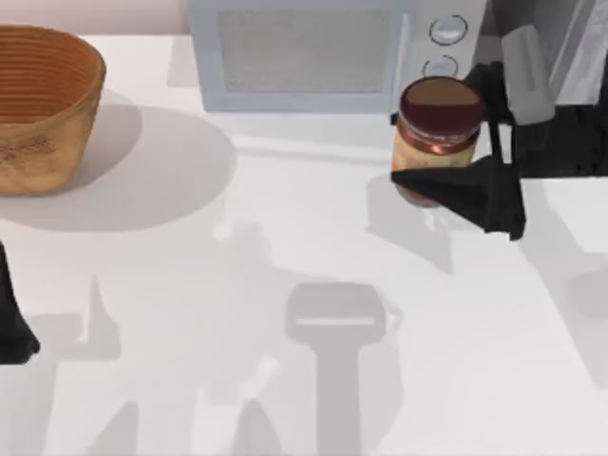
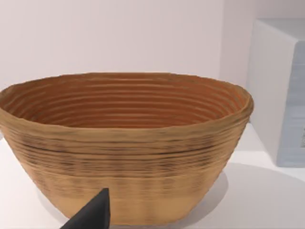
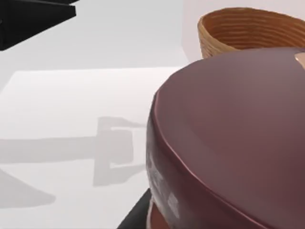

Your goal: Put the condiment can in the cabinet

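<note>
Right gripper [image 1: 446, 147] holds the condiment can [image 1: 438, 133] before the microwave [image 1: 313, 52].
Top view: fingers clasp the can at the table's [image 1: 285, 247] right. Left wrist view: basket [image 2: 125, 143] close by; left fingers' state cannot be told. Right wrist view: maroon lid [image 3: 233, 133] looms.

A maroon-brown lid and orange-yellow label are seen on the condiment can [image 1: 438, 133]; the basket [image 1: 43, 104] is ribbed tan.
</note>
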Motion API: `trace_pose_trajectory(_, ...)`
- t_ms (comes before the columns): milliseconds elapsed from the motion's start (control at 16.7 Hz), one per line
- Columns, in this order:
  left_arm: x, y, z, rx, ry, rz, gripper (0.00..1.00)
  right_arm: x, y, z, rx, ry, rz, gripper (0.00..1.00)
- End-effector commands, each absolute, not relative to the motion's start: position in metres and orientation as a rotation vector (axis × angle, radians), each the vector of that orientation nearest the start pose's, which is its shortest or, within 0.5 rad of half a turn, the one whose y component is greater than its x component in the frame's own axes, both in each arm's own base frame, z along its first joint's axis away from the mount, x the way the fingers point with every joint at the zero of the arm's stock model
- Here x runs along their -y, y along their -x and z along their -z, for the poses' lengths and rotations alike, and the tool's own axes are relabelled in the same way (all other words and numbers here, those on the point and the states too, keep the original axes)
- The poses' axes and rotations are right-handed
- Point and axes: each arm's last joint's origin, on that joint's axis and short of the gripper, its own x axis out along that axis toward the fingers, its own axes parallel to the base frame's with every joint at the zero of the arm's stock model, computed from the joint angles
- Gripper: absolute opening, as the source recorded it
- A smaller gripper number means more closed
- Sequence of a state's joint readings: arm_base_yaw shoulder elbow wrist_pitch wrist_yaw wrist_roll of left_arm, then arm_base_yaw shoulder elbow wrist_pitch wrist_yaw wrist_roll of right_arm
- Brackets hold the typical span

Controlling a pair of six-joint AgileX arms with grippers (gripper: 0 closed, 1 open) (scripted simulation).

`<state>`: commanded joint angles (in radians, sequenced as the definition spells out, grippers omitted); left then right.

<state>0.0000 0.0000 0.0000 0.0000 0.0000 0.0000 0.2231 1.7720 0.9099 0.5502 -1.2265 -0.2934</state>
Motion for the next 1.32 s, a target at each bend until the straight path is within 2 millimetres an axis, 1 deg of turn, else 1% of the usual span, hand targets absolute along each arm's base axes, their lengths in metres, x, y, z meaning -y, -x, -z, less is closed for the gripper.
trace_pose_trajectory(120,0.001,-0.106,-0.160,0.000,0.000,0.000,1.00,-0.100,-0.325,-0.204,-0.100,0.094,-1.393,0.00)
trace_pose_trajectory(240,0.001,-0.106,-0.160,0.000,0.000,0.000,1.00,-0.087,-0.301,-0.223,-0.107,0.100,-1.272,0.00)
trace_pose_trajectory(420,0.001,-0.106,-0.160,0.000,0.000,0.000,1.00,-0.064,-0.256,-0.245,-0.106,0.101,-1.044,0.00)
trace_pose_trajectory(540,0.001,-0.106,-0.160,0.000,0.000,0.000,1.00,-0.048,-0.223,-0.251,-0.095,0.095,-0.873,0.00)
trace_pose_trajectory(600,0.001,-0.106,-0.160,0.000,0.000,0.000,1.00,-0.041,-0.206,-0.251,-0.086,0.090,-0.785,0.00)
trace_pose_trajectory(780,0.001,-0.106,-0.160,0.000,0.000,0.000,1.00,-0.024,-0.161,-0.238,-0.057,0.068,-0.527,0.00)
trace_pose_trajectory(960,0.001,-0.106,-0.160,0.000,0.000,0.000,1.00,-0.011,-0.128,-0.213,-0.025,0.041,-0.301,0.00)
trace_pose_trajectory(1140,0.001,-0.106,-0.160,0.000,0.000,0.000,1.00,-0.004,-0.112,-0.185,-0.004,0.017,-0.129,0.00)
trace_pose_trajectory(1320,0.001,-0.106,-0.160,0.000,0.000,0.000,1.00,0.000,-0.106,-0.165,0.000,0.003,-0.026,0.00)
